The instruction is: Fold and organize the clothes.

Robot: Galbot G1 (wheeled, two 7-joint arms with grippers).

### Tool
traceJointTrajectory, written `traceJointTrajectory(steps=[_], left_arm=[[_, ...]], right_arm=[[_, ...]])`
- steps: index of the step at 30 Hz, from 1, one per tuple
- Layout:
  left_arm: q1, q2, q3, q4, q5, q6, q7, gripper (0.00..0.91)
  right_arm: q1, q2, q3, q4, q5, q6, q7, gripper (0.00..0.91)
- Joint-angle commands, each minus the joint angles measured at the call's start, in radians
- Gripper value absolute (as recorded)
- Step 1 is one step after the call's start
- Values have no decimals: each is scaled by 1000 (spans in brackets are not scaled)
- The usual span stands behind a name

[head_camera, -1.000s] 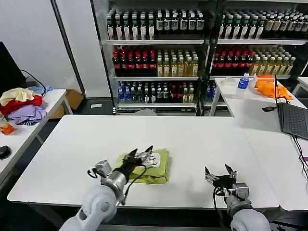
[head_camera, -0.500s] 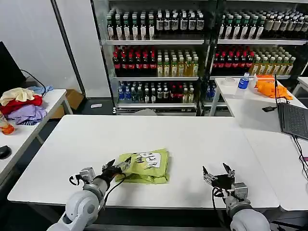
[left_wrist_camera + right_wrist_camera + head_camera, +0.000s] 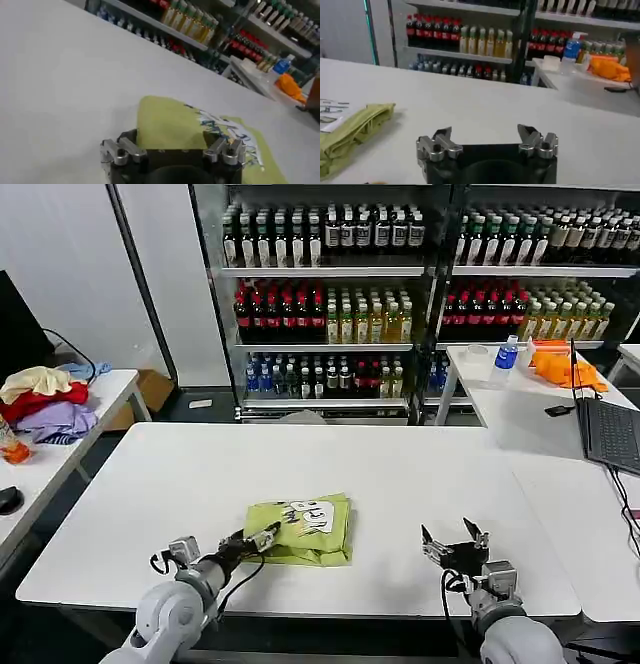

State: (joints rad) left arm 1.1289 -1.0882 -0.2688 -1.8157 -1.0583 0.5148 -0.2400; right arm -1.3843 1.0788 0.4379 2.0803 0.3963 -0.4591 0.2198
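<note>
Head view shows us the lime T-shirt (image 3: 302, 529) lying as a compact folded bundle near the front middle of the white table (image 3: 400, 474), print side up. We judge it rests there because the fold looks finished and it only needs tidying or moving aside. Our left gripper (image 3: 256, 538) sits low at the bundle's left edge, fingers spread and empty, at most brushing the fabric; we cannot tell whether it touches. Our right gripper (image 3: 455, 542) waits well apart to the right near the table's front edge, fingers parted, holding nothing.
</note>
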Motion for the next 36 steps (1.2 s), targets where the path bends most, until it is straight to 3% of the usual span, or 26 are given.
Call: traceJointTrajectory(steps=[1,3,6,7,8,10,14,29,34,36], left_arm=[[-32,-5,-7,81,-138,47,11,907],[-37,-6,-16,91,-169,51,11,725],[-38,-8,-28,103,-221,56,9,353],[-38,-8,-32,106,-240,60,8,292],[-37,-8,-36,107,-257,61,7,171],[-36,-8,-42,106,-272,61,8,111],[-31,-13,-64,105,-331,61,11,71],[-22,-36,-134,72,-449,56,21,71],[-22,-5,-236,50,-477,61,7,50],[-25,41,-299,46,-481,62,2,40]], right_arm=[[-4,-2,6,2,1,0,-1,907],[-6,0,8,1,2,0,0,907],[-5,2,9,2,4,-2,2,907],[-4,2,10,3,6,-2,2,907],[-3,2,9,4,8,-4,2,907],[-1,1,9,3,9,-5,3,907],[2,1,11,2,12,-6,4,907],[-2,3,15,5,15,-8,7,907],[0,4,18,4,17,-7,7,907],[3,4,20,4,21,-6,6,907]])
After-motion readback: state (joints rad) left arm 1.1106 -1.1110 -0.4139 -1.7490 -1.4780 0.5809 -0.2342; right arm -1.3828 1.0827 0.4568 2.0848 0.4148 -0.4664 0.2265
